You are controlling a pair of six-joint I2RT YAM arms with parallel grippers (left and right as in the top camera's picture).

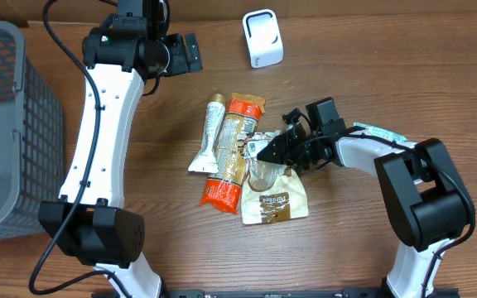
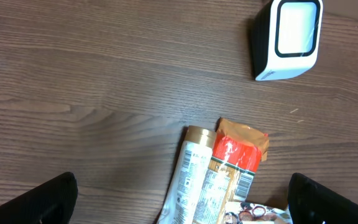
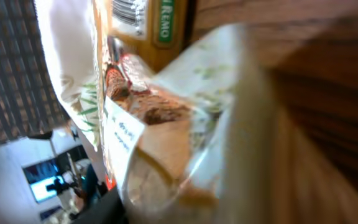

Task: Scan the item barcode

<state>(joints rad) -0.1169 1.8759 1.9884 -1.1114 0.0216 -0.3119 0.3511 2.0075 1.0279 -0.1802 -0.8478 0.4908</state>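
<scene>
Grasping is the step in hand: the right claw sits on the bag at mid-frame on the desk; whether it grips, I cannot tell. The left claw gapes wide, upper left. The next move calls for lifting and turning the barcode toward the scanner.
</scene>
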